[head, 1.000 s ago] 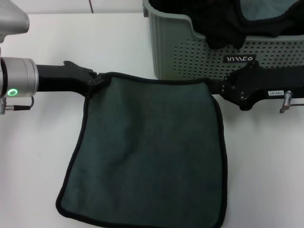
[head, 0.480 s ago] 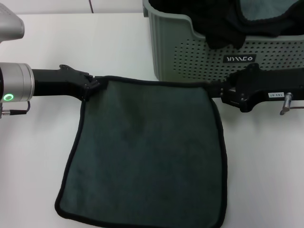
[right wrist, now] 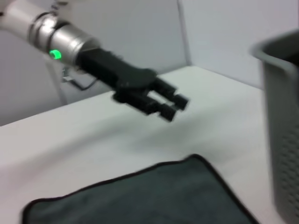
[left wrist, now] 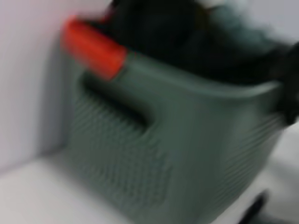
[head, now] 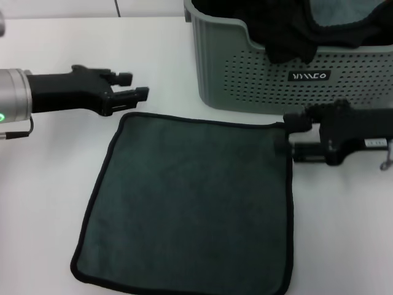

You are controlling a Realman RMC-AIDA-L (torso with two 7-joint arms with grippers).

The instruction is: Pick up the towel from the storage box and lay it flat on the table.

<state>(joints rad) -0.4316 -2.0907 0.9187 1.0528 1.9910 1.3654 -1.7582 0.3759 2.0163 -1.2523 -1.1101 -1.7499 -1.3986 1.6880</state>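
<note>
1. Spreading under everything, the white table (head: 55, 203) fills most of the head view and runs off every edge of it but the top.
2. Lying flat on the table at 6 o'clock from the storage box, the towel (head: 190, 203) shows dark teal with black edging; its near edge lies right at the bottom of the head view, and the right wrist view catches only 1 far corner of it (right wrist: 187, 186).
3. Standing at 1 o'clock in the head view, the storage box (head: 258, 80) is cropped at the top and right, so its far wall cannot be seen; its black label faces the camera. In the left wrist view the box (left wrist: 154, 154) is heavily blurred, with a red object (left wrist: 93, 46) at its rim that cannot be identified.
4. Draping over the box's rim, a black cloth (head: 288, 37) hides most of a lighter teal cloth (head: 341, 12) behind it.
5. Hovering at 10 o'clock from the towel, the left gripper (head: 136, 86) has its 2 fingers narrowly apart, holding nothing, clear of the towel's corner.
6. Sitting at 3 o'clock by the towel's far right corner, the right gripper (head: 287, 132) has its fingers spread and empty; whether its lower fingertip touches the edging cannot be told.
</note>
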